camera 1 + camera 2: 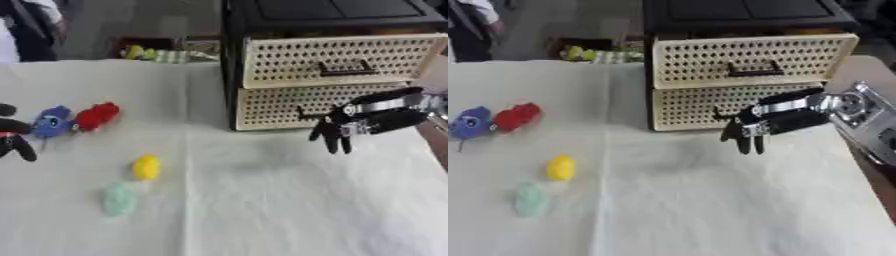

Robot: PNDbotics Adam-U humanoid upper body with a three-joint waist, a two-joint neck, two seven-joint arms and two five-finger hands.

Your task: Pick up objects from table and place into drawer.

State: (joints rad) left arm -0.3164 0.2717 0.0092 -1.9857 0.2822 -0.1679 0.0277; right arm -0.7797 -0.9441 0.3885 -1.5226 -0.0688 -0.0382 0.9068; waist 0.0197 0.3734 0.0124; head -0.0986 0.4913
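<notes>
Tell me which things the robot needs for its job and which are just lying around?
For the job: blue toy, red toy, yellow toy, green toy, lower drawer, right hand, left hand.

Just around: upper drawer, yellow-green clutter behind the table.

Black robot hand (750, 131), silver wrist joint (846, 106)

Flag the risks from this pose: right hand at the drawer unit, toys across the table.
1. The right hand hangs in front of the lower drawer, fingers pointing down; it may miss the handle and scrape the perforated front.
2. Only the lower drawer looks closed, so nothing can go in there yet.
3. The yellow toy and green toy nearly touch; grasping one may nudge the other.
</notes>
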